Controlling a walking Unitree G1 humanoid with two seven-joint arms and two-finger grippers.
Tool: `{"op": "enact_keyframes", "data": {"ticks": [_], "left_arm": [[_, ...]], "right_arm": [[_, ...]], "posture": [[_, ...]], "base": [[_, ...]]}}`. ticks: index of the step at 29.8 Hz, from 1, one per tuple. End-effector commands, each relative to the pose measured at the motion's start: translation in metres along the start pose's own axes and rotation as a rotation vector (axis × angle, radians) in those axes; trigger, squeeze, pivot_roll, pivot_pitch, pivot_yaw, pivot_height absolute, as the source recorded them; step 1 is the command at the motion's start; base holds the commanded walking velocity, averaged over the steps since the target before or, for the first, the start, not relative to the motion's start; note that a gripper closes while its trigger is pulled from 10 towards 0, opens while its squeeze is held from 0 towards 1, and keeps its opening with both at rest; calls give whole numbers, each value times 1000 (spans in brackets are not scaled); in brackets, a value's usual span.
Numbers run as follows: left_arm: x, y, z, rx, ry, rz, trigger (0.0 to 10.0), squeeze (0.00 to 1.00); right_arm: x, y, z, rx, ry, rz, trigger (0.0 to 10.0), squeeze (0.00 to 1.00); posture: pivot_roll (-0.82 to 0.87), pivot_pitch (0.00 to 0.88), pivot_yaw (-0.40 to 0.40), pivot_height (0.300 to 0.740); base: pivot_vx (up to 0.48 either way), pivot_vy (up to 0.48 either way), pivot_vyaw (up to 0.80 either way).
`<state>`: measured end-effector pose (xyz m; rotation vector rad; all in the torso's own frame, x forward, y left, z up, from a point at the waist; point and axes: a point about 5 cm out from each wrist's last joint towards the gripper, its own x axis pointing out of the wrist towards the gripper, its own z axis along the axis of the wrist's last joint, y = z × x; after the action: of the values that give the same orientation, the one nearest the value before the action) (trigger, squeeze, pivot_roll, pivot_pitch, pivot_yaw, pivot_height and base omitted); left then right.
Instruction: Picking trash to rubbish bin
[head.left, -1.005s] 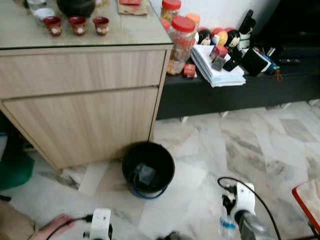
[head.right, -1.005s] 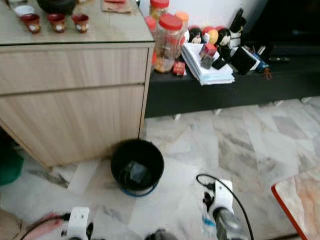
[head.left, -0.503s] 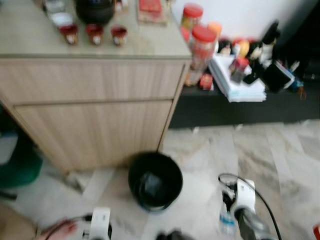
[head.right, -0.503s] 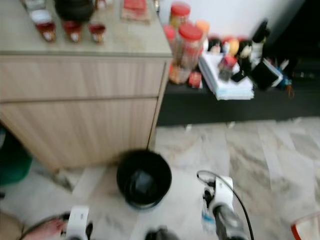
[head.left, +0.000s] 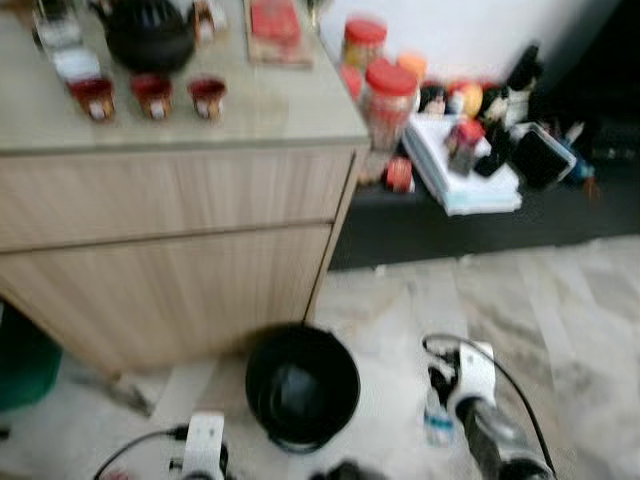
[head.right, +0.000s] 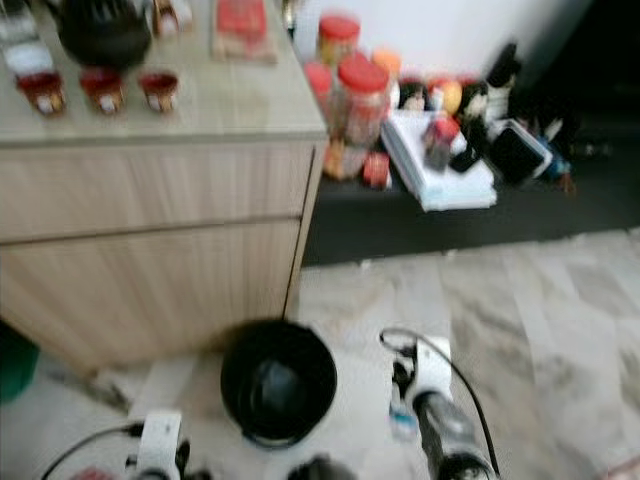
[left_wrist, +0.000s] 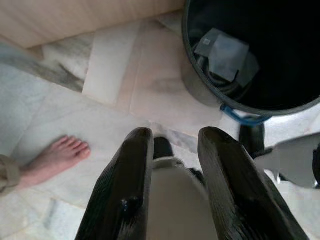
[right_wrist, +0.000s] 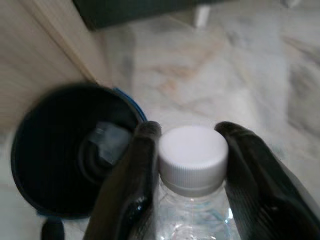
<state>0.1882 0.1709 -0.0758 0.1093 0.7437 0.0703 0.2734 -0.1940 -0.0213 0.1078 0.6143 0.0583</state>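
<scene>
Right gripper (right_wrist: 187, 165) clamped on bottle (right_wrist: 192, 200), held above the floor just beside the bin (head.left: 302, 384). Carry step; next it must swing over the bin's rim and release. Left gripper (left_wrist: 172, 165) empty, fingers apart.

A clear, glossy plastic bottle (right_wrist: 192, 210) with a matt white ribbed plastic cap (right_wrist: 193, 152) is seen between smooth black fingers (right_wrist: 132, 185) of the right gripper (right_wrist: 190, 150). A dark plastic bin (head.left: 302, 385), matt inside and fitted with a blue handle (left_wrist: 243, 117), is shown on a polished, veined marble floor (head.left: 560, 300). At its 11 o'clock a cabinet (head.left: 170, 250) faced in pale, matt wood-grain laminate is seen, topped by a smooth stone-like surface. Clear plastic jars with glossy red lids (head.left: 392, 78) and a stack of paper (head.left: 465, 180) are shown at 1 o'clock.
</scene>
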Motion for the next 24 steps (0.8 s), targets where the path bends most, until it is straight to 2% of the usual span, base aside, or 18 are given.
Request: {"op": "enact_keyframes", "data": {"ticks": [1, 3, 6, 9, 10, 12, 13, 14, 15, 16, 20, 24], "left_arm": [[2, -17, 11, 26, -48, -71, 10000, 0], [3, -19, 15, 30, -63, -80, 10000, 0], [7, -31, 40, 25, -155, -157, 10000, 0], [9, -55, 79, 57, -305, -307, 10000, 0], [9, -55, 79, 57, -305, -307, 10000, 0], [6, -74, 100, 102, -377, -425, 10000, 0], [6, -74, 100, 102, -377, -425, 10000, 0], [3, -84, 107, 138, -402, -486, 10000, 0], [3, -84, 107, 138, -402, -486, 10000, 0], [0, -93, 113, 163, -422, -537, 10000, 0], [-3, -100, 116, 173, -442, -577, 10000, 0], [-3, -100, 117, 173, -444, -586, 10000, 0]], "right_arm": [[7, 20, 18, -49, -55, 121, 10000, 0], [7, 23, 21, -55, -63, 137, 10000, 0], [12, 42, 35, -69, -109, 213, 10000, 0], [16, 70, 55, -69, -172, 303, 10000, 0], [16, 70, 55, -69, -172, 303, 10000, 0], [18, 88, 67, -68, -207, 364, 10000, 0], [18, 88, 67, -68, -207, 364, 10000, 0], [18, 98, 72, -63, -226, 381, 10000, 0], [18, 98, 72, -63, -226, 381, 10000, 0], [19, 105, 77, -52, -240, 392, 10000, 0], [19, 114, 79, -31, -243, 404, 10000, 0], [19, 115, 79, -25, -243, 407, 10000, 0]], "posture": [[83, 226, -197, 740], [83, 226, -197, 740], [84, 227, -199, 740], [89, 229, -201, 740], [89, 229, -201, 740], [92, 230, -201, 740], [92, 230, -201, 740], [95, 230, -201, 740], [95, 230, -201, 740], [95, 232, -199, 740], [99, 233, -201, 740], [99, 233, -201, 740]], "base": [[0, 0, 0], [0, 0, 0], [0, 0, 0], [0, 0, 0], [0, 0, 0], [0, 0, 0], [0, 0, 0], [0, 0, 0], [0, 0, 0], [0, 0, 0], [0, 0, 0], [0, 0, 0]]}}
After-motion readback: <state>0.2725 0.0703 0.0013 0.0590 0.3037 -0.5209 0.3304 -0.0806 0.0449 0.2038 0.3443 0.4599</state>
